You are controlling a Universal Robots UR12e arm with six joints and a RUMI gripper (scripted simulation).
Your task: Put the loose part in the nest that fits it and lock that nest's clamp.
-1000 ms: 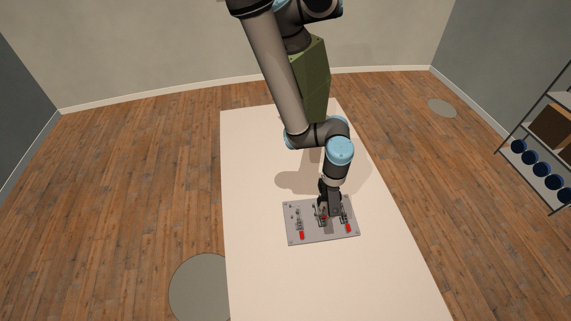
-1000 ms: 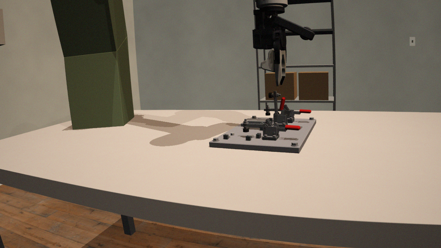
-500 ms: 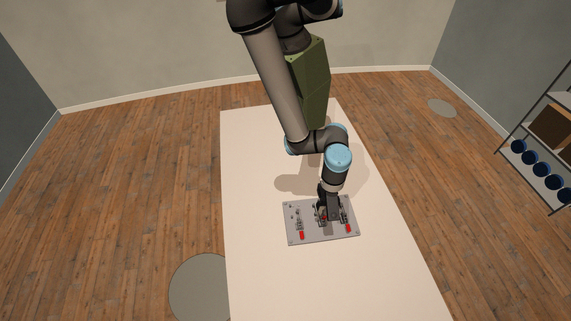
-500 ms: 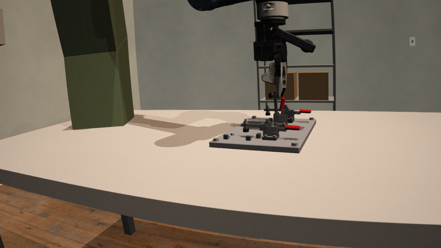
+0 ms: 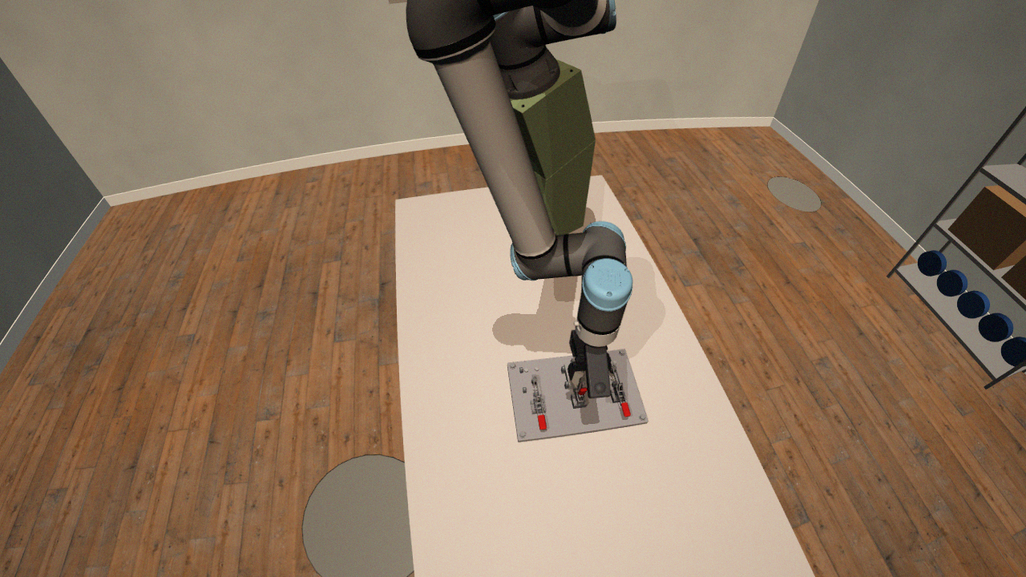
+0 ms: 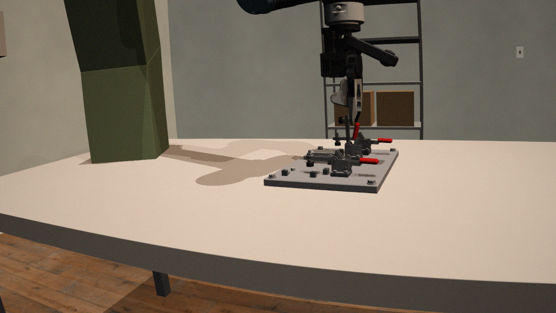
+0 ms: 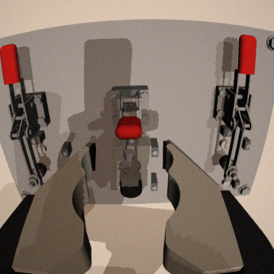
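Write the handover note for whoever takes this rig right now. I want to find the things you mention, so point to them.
Gripper (image 5: 592,377) (image 6: 355,118) (image 7: 129,144): open, fingers apart, nothing held, just above the middle clamp.

Part: what looks like a flat plate (image 7: 144,167) sits in the middle nest, in shadow; contact with pads and blocks can't be confirmed.

Clamps: middle handle (image 5: 582,391) (image 6: 355,130) (image 7: 129,128) and bar (image 6: 347,134) are up. The near outer handle (image 5: 542,422) (image 6: 368,160) (image 7: 247,55) and far outer handle (image 5: 625,409) (image 6: 385,140) (image 7: 10,64) lie low.

Done: placing, apparently.

Left: check seating, then push the middle handle to its stop, bar flat on the part.
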